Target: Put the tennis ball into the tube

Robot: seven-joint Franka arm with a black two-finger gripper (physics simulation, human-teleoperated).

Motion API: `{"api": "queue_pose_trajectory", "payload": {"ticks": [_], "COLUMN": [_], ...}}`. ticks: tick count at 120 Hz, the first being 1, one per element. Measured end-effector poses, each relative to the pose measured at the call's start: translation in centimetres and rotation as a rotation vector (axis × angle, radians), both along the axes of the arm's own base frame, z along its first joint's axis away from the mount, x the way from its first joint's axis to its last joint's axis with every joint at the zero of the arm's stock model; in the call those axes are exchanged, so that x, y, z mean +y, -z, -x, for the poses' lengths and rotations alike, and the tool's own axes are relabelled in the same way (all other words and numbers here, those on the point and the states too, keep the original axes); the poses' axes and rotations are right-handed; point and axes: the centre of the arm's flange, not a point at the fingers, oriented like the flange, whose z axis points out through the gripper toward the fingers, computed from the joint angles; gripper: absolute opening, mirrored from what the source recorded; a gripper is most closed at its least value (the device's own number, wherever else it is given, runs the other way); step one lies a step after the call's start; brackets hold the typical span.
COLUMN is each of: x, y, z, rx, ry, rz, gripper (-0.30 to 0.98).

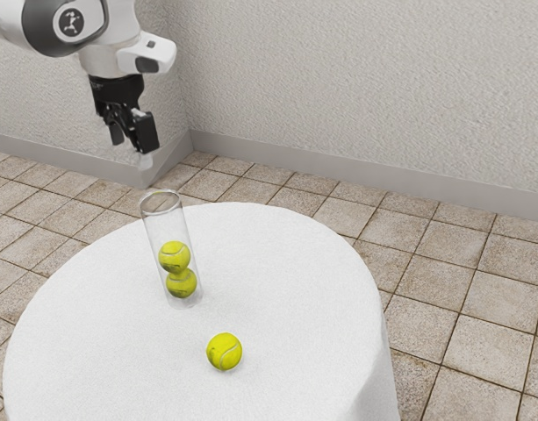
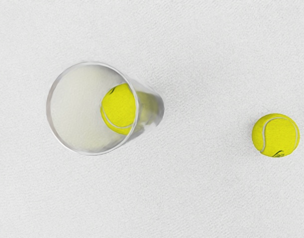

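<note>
Loose on the table (image 1: 295, 289), at five o'clock from the tube (image 1: 168, 230) in the exterior view: the tennis ball (image 1: 224, 352). Inside the tube: two balls (image 1: 175, 256). Beyond, toward eleven o'clock: jaws (image 1: 133, 140) spread, empty. Judged at approach; next, align over the loose ball, descend, grip.

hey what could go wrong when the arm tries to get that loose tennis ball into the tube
The loose ball sits free on the table, so an off-center grasp by the open hand might send it rolling. The tube is tall and narrow; a bump could tip it and spill its two balls. A poorly centered drop might catch on the rim.
</note>
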Motion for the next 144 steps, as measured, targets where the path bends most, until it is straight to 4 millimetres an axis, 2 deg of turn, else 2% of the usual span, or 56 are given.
{"api": "queue_pose_trajectory", "payload": {"ticks": [9,18,29,36,58,71,88,115,144], "x": [0.0,-0.5,-3.1,-4.6,-6.7,-7.9,-8.6,-9.1,-10.0], "y": [0.2,2.6,5.3,8.5,18.9,24.1,29.1,33.3,34.7], "z": [0.1,0.1,0.5,1.0,3.0,4.0,3.4,1.8,0.3], "rx": [-0.005,0.035,0.079,0.122,0.212,0.236,0.246,0.215,0.17], "ry": [-0.002,0.006,0.045,0.049,-0.022,-0.059,-0.102,-0.134,-0.126], "rz": [0.001,0.0,0.002,0.036,0.15,0.181,0.178,0.167,0.165], "gripper": [0.69,0.69,0.69,0.69,0.69,0.69,0.69,0.69,0.69]}}
